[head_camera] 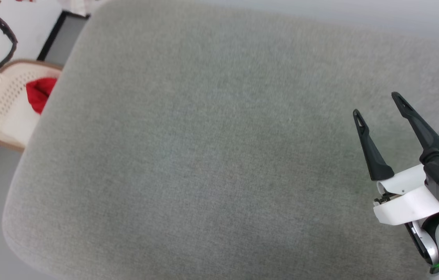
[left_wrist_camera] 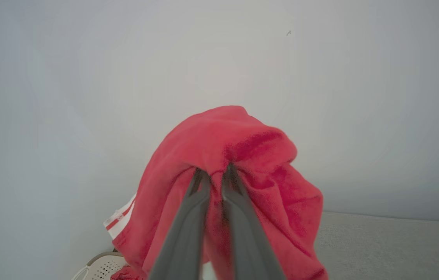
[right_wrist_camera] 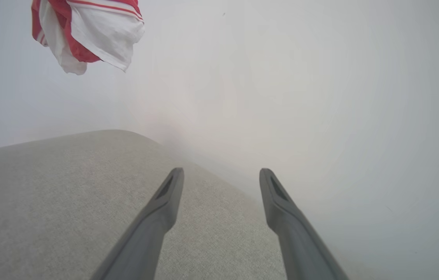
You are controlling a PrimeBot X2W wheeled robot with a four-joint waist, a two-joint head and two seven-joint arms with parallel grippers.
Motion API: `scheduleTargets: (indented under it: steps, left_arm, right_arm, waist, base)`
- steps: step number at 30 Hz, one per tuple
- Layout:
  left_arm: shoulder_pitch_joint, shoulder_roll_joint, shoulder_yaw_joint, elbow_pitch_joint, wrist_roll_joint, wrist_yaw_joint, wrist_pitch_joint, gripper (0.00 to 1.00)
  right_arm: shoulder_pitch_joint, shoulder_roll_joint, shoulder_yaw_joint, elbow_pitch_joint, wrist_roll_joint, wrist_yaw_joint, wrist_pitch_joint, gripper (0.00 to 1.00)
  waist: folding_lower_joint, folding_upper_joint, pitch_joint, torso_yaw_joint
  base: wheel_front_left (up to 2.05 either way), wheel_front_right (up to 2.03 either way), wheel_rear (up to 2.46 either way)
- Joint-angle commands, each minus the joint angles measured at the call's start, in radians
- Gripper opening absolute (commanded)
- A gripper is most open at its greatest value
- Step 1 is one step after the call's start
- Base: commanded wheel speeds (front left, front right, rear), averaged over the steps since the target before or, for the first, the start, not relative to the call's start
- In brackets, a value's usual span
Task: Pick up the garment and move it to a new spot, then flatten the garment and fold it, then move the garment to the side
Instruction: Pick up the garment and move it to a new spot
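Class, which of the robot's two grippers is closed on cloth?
The left gripper: it pinches the red shirt. The right gripper stands wide open and empty over the grey cushion.

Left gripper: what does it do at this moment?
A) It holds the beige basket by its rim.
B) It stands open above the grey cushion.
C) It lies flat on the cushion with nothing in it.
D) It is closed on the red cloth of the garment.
D: in the left wrist view the left gripper has its two fingers pressed close together, and the garment is pinched between their tips and hangs down around them.
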Motion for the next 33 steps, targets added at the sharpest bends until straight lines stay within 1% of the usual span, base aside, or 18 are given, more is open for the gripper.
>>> scheduleTargets:
  steps: [1,4,8,11,12,14,19,25,30,33]
  left_arm:
    - [0.019,0.009,-0.011,-0.021,-0.010,-0.002,0.011,0.00]
    - [0.042,0.017,-0.044,-0.091,-0.029,-0.002,0.050,0.00]
    - [0.086,0.023,-0.060,-0.191,-0.053,-0.002,0.109,0.00]
    - [0.129,0.028,-0.064,-0.283,-0.067,0.014,0.155,0.00]
    - [0.145,0.041,-0.064,-0.314,-0.069,0.017,0.173,0.00]
    - [0.181,0.038,-0.068,-0.385,-0.082,0.036,0.206,0.00]
    - [0.278,0.047,-0.078,-0.576,-0.099,0.101,0.299,0.00]
    - [0.395,0.048,-0.102,-0.798,-0.114,0.200,0.414,0.00]
    - [0.488,0.048,-0.139,-0.948,-0.118,0.272,0.508,0.00]
    - [0.543,0.039,-0.164,-1.016,-0.124,0.304,0.549,0.00]
  right_arm:
    - [0.009,0.010,-0.006,0.008,-0.006,-0.001,-0.011,1.00]
    - [0.022,0.027,-0.030,0.030,-0.008,-0.001,-0.029,1.00]
    - [0.033,0.044,-0.074,0.050,-0.019,-0.001,-0.047,1.00]
    - [0.048,0.052,-0.118,0.060,-0.027,-0.001,-0.055,1.00]
    - [0.049,0.058,-0.133,0.064,-0.025,-0.001,-0.058,1.00]
    - [0.051,0.061,-0.168,0.067,-0.030,-0.001,-0.063,1.00]
    - [0.070,0.071,-0.258,0.091,-0.041,-0.001,-0.077,1.00]
    - [0.090,0.094,-0.362,0.110,-0.061,-0.001,-0.090,1.00]
    - [0.099,0.115,-0.417,0.145,-0.076,-0.001,-0.108,1.00]
    - [0.099,0.131,-0.435,0.166,-0.083,-0.001,-0.118,1.00]
  waist:
    - [0.0000,-0.0001,-0.071,-0.015]
    - [0.0000,-0.0001,-0.099,-0.035]
    - [0.0000,-0.0001,-0.125,-0.074]
    - [0.0000,-0.0001,-0.135,-0.111]
    - [0.0000,-0.0001,-0.137,-0.127]
    - [0.0000,-0.0001,-0.140,-0.155]
    - [0.0000,-0.0001,-0.138,-0.224]
    - [0.0000,-0.0001,-0.123,-0.289]
    - [0.0000,-0.0001,-0.103,-0.329]
    - [0.0000,-0.0001,-0.091,-0.348]
  base:
    - [0.00,0.00,0.00]
    - [0.00,0.00,0.00]
    - [0.00,0.00,0.00]
    - [0.00,0.00,0.00]
    - [0.00,0.00,0.00]
    - [0.00,0.00,0.00]
    - [0.00,0.00,0.00]
    - [0.00,0.00,0.00]
    - [0.00,0.00,0.00]
    - [0.00,0.00,0.00]
